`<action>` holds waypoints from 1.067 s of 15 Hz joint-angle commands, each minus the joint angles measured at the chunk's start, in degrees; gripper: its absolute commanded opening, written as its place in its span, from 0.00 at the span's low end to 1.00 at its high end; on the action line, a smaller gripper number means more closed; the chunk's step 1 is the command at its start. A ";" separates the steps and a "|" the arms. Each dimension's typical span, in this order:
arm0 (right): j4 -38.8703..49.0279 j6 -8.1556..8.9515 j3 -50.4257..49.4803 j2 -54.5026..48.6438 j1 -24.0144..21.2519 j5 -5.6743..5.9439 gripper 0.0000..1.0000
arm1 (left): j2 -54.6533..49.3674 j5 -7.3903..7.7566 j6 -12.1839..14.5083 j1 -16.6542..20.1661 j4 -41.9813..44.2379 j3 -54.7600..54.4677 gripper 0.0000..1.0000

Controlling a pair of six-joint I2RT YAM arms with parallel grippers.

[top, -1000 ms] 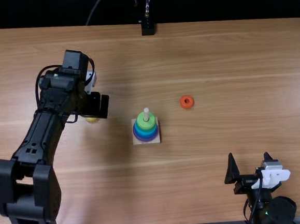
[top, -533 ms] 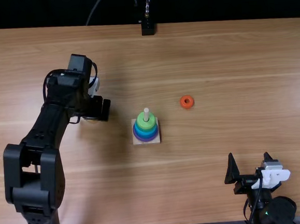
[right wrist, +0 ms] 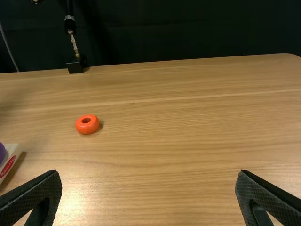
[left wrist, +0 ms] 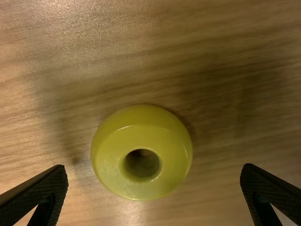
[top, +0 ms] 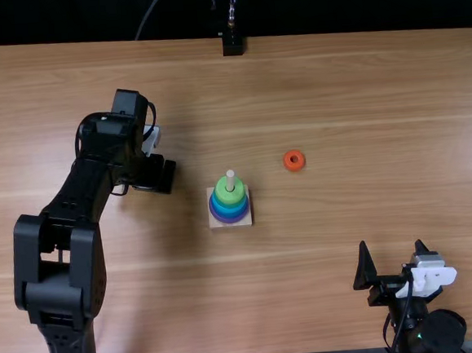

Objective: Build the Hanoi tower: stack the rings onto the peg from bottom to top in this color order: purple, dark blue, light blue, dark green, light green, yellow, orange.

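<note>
In the top view my left gripper (top: 156,174) is over the table left of the peg base (top: 244,217). The left wrist view has the yellow ring (left wrist: 113,160) lying flat between the two parted fingers of my left gripper (left wrist: 154,193), touching neither. Green rings (top: 230,195) top the stack on the peg (top: 230,177), above blue and purple ones. An orange ring (top: 294,160) lies right of the base, and the right wrist view has that orange ring (right wrist: 87,124) too. My right gripper (top: 392,254) stands open at the near right; its fingers frame bare table, gripper (right wrist: 148,193).
A black stand (top: 232,42) is at the table's far edge. The wooden table (top: 361,101) stretches between the orange ring and the right arm. The peg base stands between the left gripper and the orange ring.
My left gripper has shifted slightly right and toward the near edge, now covering the yellow ring that showed beneath it. The right arm and the stack have kept still.
</note>
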 commanded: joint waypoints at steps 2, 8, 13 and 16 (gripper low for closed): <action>-4.24 -0.26 -3.52 -0.73 -0.47 -0.32 1.00 | 1.20 -0.03 0.91 0.11 2.30 1.51 1.00; -4.24 -0.26 -3.52 -0.73 -0.47 -0.32 1.00 | 1.29 0.50 0.81 0.02 3.35 1.51 1.00; -4.24 -0.26 -3.52 -0.73 -0.47 -0.32 1.00 | 2.52 0.08 0.81 0.20 3.14 1.25 0.72; -4.24 -0.16 -3.52 -0.73 -0.47 -0.32 1.00 | 2.61 -0.03 0.81 0.37 3.14 0.37 0.71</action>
